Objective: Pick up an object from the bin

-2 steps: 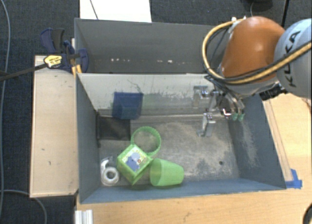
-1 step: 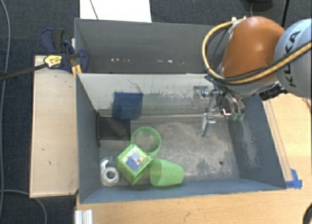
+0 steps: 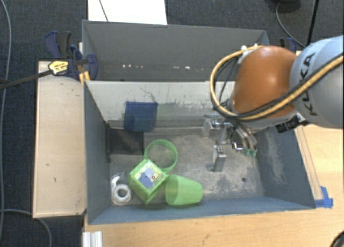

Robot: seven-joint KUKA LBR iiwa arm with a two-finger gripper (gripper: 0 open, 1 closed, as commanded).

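Note:
My gripper (image 3: 219, 163) hangs low over the bare floor in the middle-right part of the bin, with nothing under it. The nearest thing is a light green plastic cup (image 3: 184, 191) lying on its side near the front wall, down and to the left of the gripper. Beside the cup stands a green cube (image 3: 147, 179) with a blue and white picture on its top face. Just behind the cube lies a translucent green ring (image 3: 162, 154).
A dark blue block (image 3: 140, 116) leans against the back wall at the left. A small clear roll (image 3: 121, 191) sits in the front left corner. The arm and its orange cover come in from the right, above the bin's right side.

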